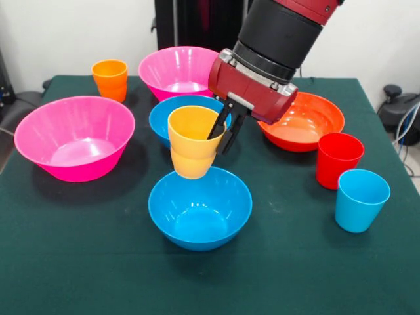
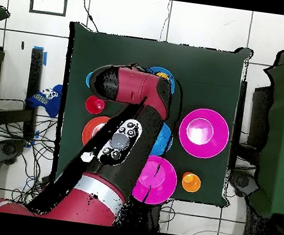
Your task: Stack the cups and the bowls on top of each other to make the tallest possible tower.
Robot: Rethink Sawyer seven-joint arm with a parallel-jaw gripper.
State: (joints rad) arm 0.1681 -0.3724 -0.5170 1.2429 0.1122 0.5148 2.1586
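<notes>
Green-clothed table point(image 1: 79, 262) with bowls point(image 1: 74, 136), cups point(image 1: 361, 199)

Yellow smooth plastic cup point(image 1: 192, 147) at centre; glossy blue plastic bowl point(image 1: 199, 208) at 6 o'clock; pink bowls point(image 1: 74, 138) at 9 and 11; orange-red bowl point(image 1: 303, 121), red cup point(image 1: 338, 159), light blue cup point(image 1: 361, 199) toward 3; dark green tablecloth point(image 1: 79, 262).

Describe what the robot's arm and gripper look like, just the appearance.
The arm is a thick round tube: glossy black at the wrist section, red above it, with a silver ring where the black meets a boxy red wrist housing. Below hangs the gripper with thin black fingers. From overhead, the arm is red and black with a grey oval button panel.
</notes>
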